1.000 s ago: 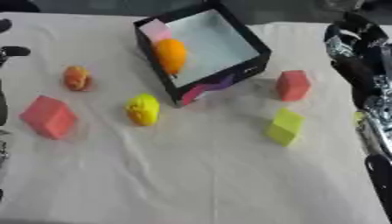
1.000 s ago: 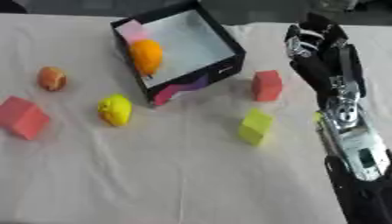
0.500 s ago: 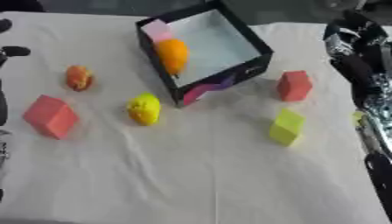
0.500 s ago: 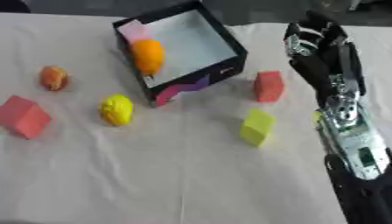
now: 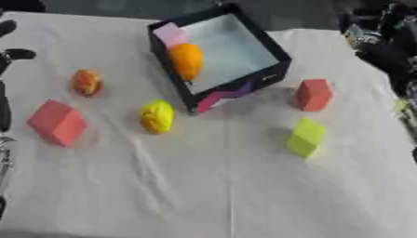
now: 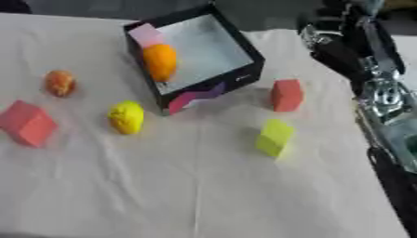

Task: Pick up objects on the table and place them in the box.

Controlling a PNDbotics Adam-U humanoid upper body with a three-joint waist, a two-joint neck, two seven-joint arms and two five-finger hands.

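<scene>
The black box (image 5: 275, 69) with a white floor stands at the back centre, and an orange fruit (image 5: 186, 60) and a pink block (image 5: 170, 34) lie inside against its left wall. On the cloth lie a small orange-red fruit (image 5: 86, 82), a pink-red cube (image 5: 56, 122), a yellow lemon-like fruit (image 5: 156, 116), a red cube (image 6: 286, 95) and a yellow-green cube (image 6: 273, 137). My right hand (image 6: 340, 42) hangs dark and blurred at the upper right, beyond the red cube, touching nothing. My left hand (image 5: 15, 54) shows at the left edge, its fingers apart and empty.
A white, creased cloth (image 5: 220, 186) covers the table. My right forearm (image 6: 387, 107), silver and black, runs down the right edge. The near half of the cloth carries no objects.
No object on the cloth has moved and my left hand stays where it was, but my right hand has risen slightly and moved sideways. The view has shifted slightly.
</scene>
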